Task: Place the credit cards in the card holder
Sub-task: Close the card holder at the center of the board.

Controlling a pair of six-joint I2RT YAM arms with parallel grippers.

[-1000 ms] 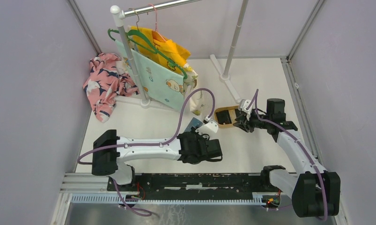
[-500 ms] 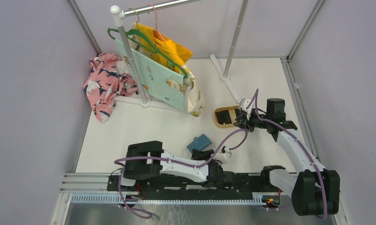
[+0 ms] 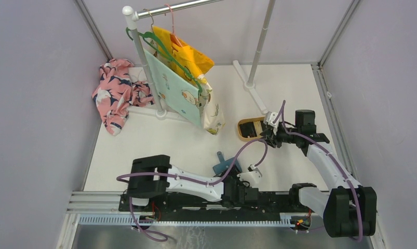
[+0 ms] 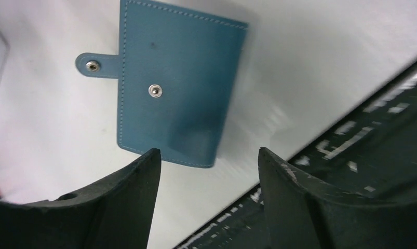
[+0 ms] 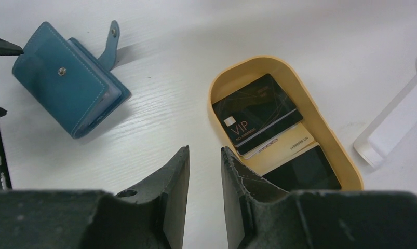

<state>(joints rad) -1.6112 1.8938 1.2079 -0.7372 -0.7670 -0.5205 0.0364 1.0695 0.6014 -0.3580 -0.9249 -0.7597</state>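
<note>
The unsnapped wallet lay by the counter's near edge before the parted, empty left pincer, likely staged for loading, while the slightly parted, empty right pincer faced the tray's cards.

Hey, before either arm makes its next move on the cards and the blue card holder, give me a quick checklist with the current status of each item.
1. Left end effector not gripping the card holder: ok, jaws open, holder lying on the table.
2. Snap tab unfastened: ok.
3. Card slots exposed: not ok, the holder is folded shut.
4. Right end effector empty: ok, narrow gap, nothing between the fingers.
5. Cards reachable: ok, uncovered in the tan tray.
6. Card count: cannot tell, they overlap.
</note>
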